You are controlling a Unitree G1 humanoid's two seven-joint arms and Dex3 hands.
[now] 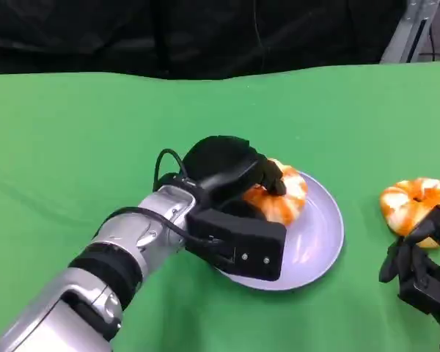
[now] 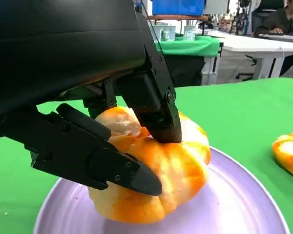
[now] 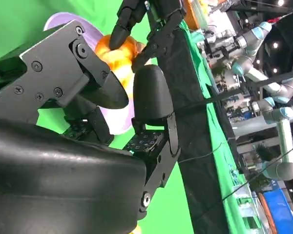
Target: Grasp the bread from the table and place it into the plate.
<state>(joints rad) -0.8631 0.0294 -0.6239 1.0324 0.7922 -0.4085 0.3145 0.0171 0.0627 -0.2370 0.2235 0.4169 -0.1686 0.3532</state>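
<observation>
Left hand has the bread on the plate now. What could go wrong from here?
1. The left hand grips the bread with fingers on both sides; opening unevenly could drag or roll it on the plate.
2. The bread sits toward the plate's far-left part, so a nudge on withdrawal might push it over the rim.
3. The right hand rests beside a second bread; moving could bump it.
</observation>
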